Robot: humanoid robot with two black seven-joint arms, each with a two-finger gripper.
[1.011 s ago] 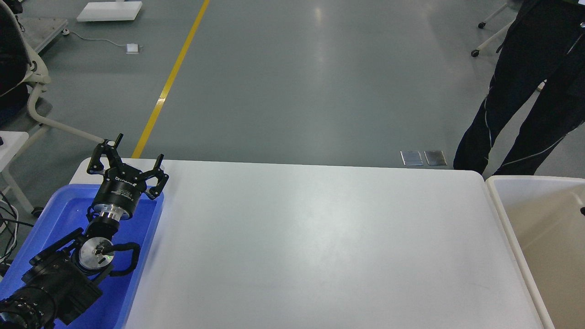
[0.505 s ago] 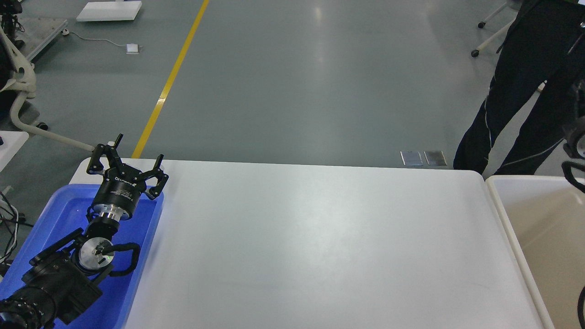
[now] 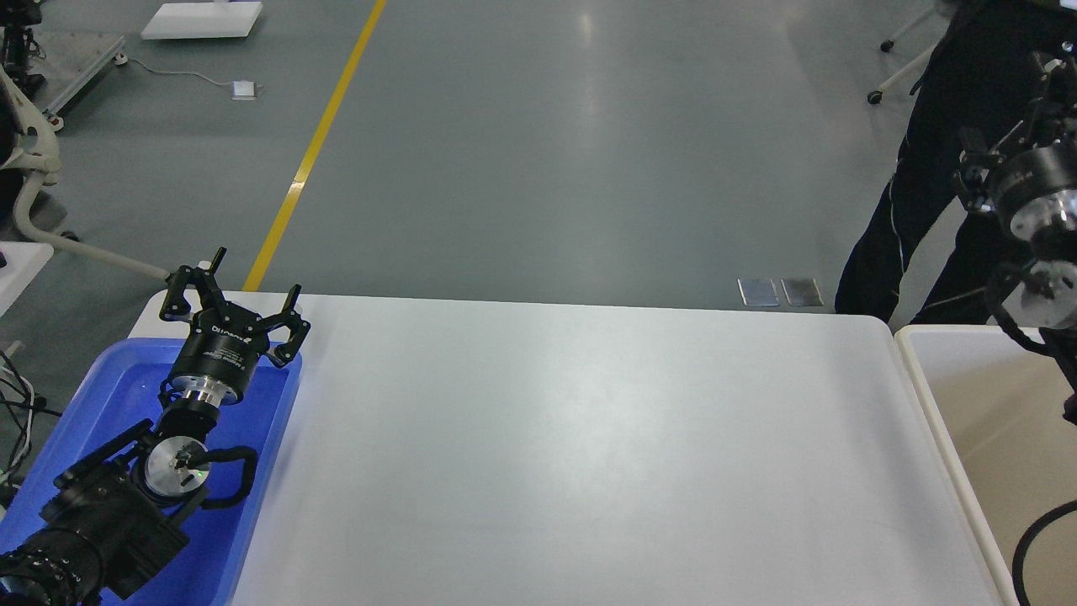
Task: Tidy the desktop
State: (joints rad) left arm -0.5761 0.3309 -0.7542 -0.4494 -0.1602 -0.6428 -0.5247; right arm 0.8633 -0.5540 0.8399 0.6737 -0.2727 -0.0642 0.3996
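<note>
The desktop (image 3: 589,438) is a wide glossy white tabletop with rounded corners, and nothing lies on it. My left gripper (image 3: 236,293) is open and empty. It hangs over the far right corner of the blue tray (image 3: 109,391) at the desktop's left end. My right gripper (image 3: 1039,93) is raised at the right edge of the view, above the off-white bin (image 3: 984,404). Its fingers point roughly level and are dark against a person's black trousers, so I cannot tell them apart.
A person in black trousers (image 3: 917,202) stands just beyond the desktop's far right corner. A white chair base (image 3: 34,185) stands on the floor at the far left. A yellow floor line (image 3: 311,151) runs away from the desktop's far left corner.
My right arm has risen into view at the right edge, above the bin. My left arm has not moved. The chair at the far left has shifted further left.
</note>
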